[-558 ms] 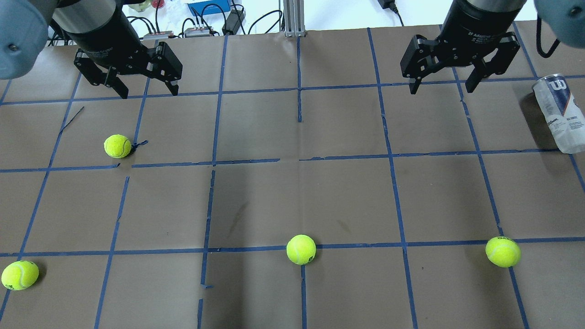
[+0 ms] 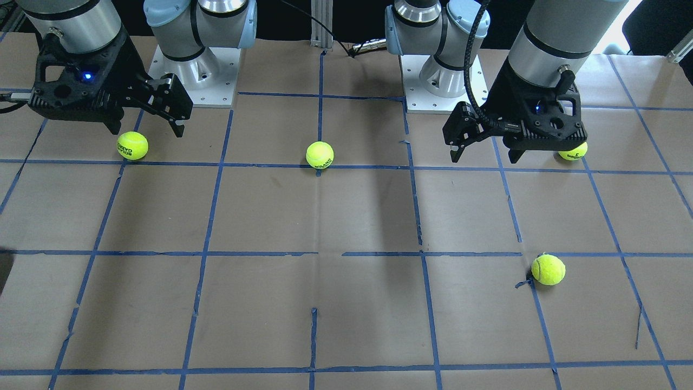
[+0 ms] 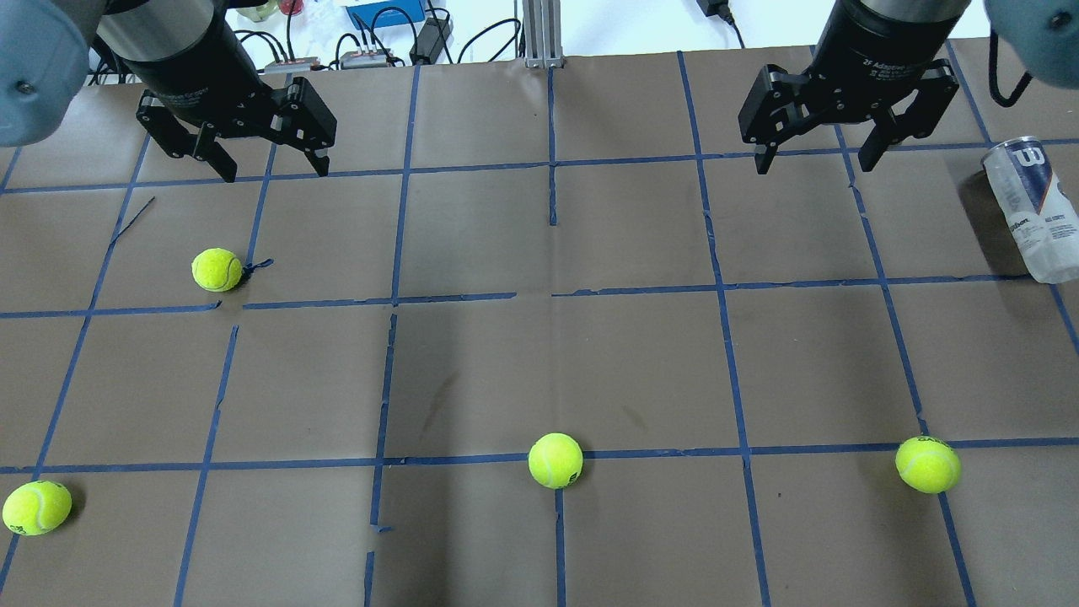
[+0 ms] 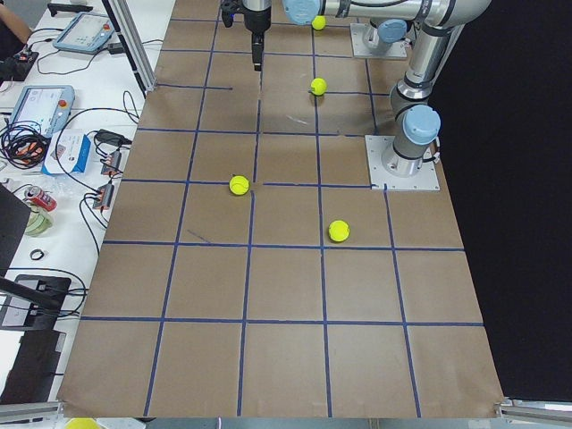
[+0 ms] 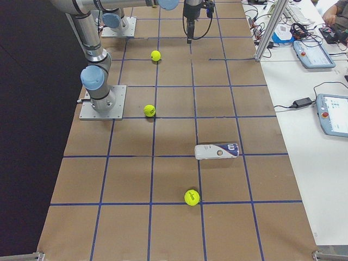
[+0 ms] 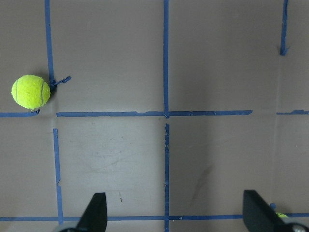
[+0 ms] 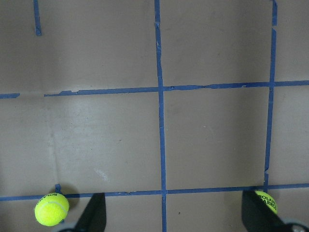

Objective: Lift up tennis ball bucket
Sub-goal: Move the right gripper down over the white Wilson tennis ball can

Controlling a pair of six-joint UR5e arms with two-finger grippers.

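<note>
The tennis ball bucket (image 3: 1030, 209) is a clear tube with a white label and a round logo. It lies on its side on the right part of the table, and it also shows in the exterior right view (image 5: 217, 151). It is out of the front-facing view. My right gripper (image 3: 815, 166) hangs open and empty above the table, well to the left of the bucket and apart from it. It also shows in the front-facing view (image 2: 147, 131). My left gripper (image 3: 275, 174) is open and empty at the far left, and it shows in the front-facing view (image 2: 483, 158) too.
Several loose tennis balls lie on the brown, blue-taped table (image 3: 641, 362): one (image 3: 217, 270) under the left gripper's side, one (image 3: 37, 507) front left, one (image 3: 555, 460) front middle, one (image 3: 927, 464) front right. Cables and boxes sit beyond the far edge.
The right gripper has shifted very slightly. The left gripper, the bucket and the balls have not moved.
</note>
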